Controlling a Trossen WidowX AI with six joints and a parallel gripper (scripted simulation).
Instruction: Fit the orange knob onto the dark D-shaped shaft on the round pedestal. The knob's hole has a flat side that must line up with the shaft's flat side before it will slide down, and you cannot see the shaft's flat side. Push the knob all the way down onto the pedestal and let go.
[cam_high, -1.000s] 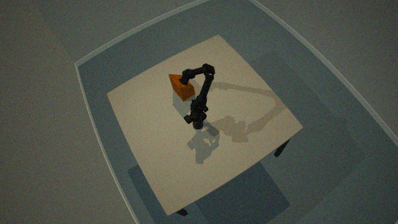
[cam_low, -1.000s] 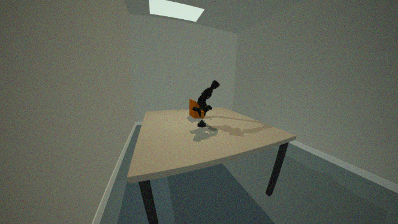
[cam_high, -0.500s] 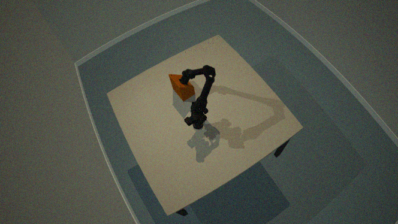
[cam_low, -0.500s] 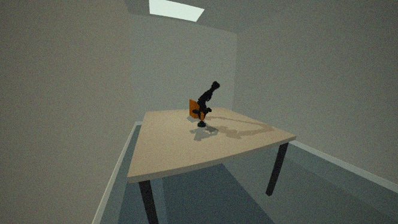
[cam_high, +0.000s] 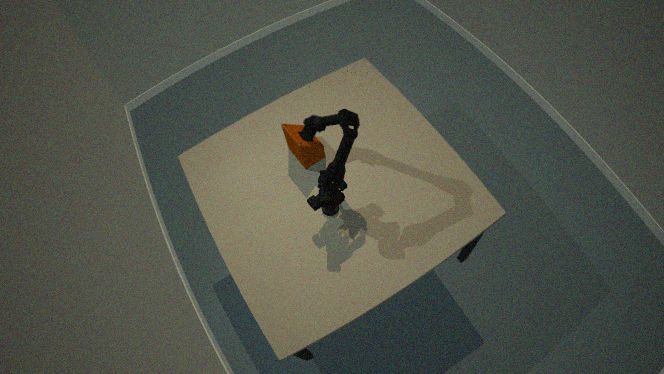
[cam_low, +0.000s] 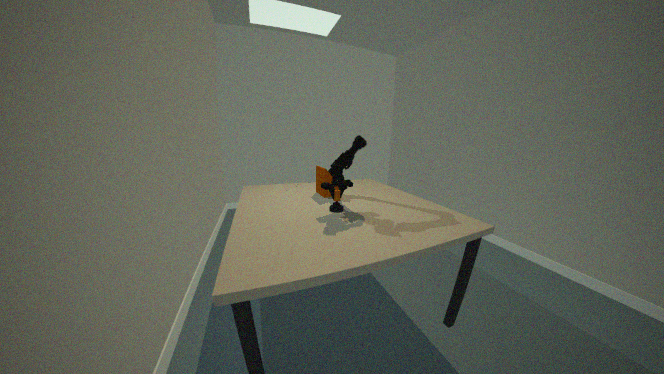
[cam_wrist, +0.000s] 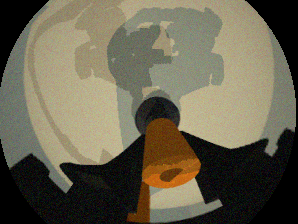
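The orange knob (cam_low: 337, 194) (cam_wrist: 171, 150) stands roughly upright over the round, dark pedestal (cam_high: 330, 212) (cam_low: 336, 208) (cam_wrist: 157, 111) — well inside the worktop's (cam_high: 240, 200) (cam_low: 280, 240) (cam_wrist: 240, 100) edges.
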